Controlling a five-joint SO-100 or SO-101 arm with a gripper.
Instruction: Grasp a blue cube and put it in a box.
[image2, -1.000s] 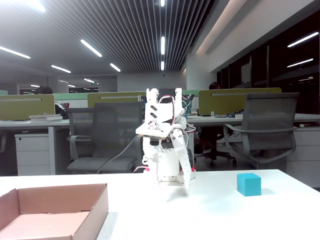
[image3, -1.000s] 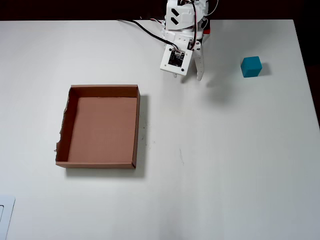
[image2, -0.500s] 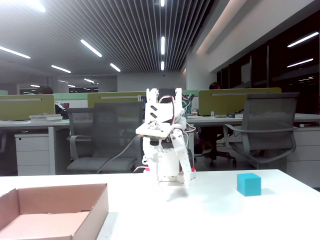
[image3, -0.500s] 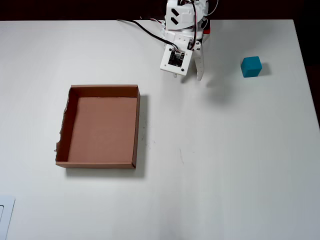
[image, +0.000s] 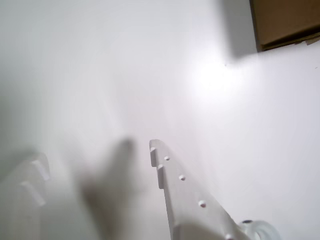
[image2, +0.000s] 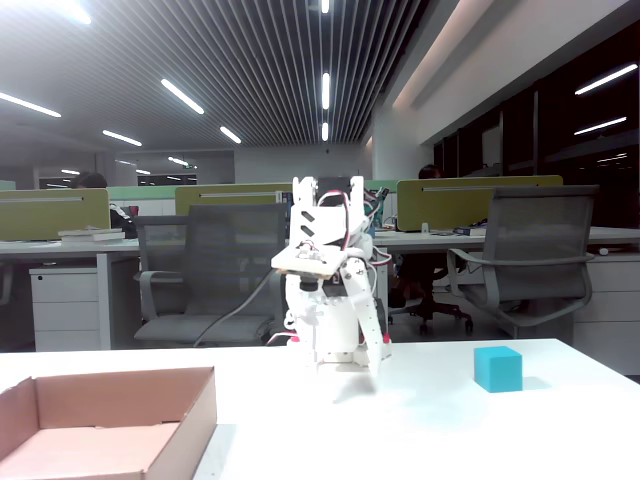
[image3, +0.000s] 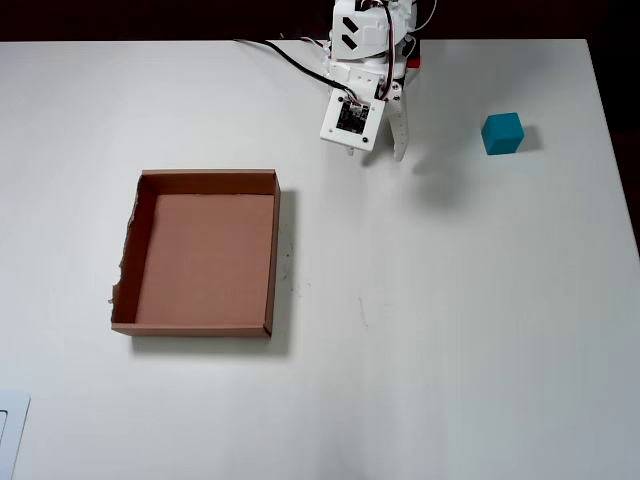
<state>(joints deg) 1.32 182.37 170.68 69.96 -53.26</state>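
Box nearest; blue cube well apart, bare table between.

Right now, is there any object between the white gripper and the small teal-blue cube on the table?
Nothing visible stands between them. In the overhead view only bare white table separates the white gripper from the small teal-blue cube, which sits to the robot's left.

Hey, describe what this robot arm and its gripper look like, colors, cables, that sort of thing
The arm is white plastic with black slots and a black cable trailing from it. The gripper has white fingers with stepped tips and small round studs. A square white plate with a dark camera module sits at the wrist.
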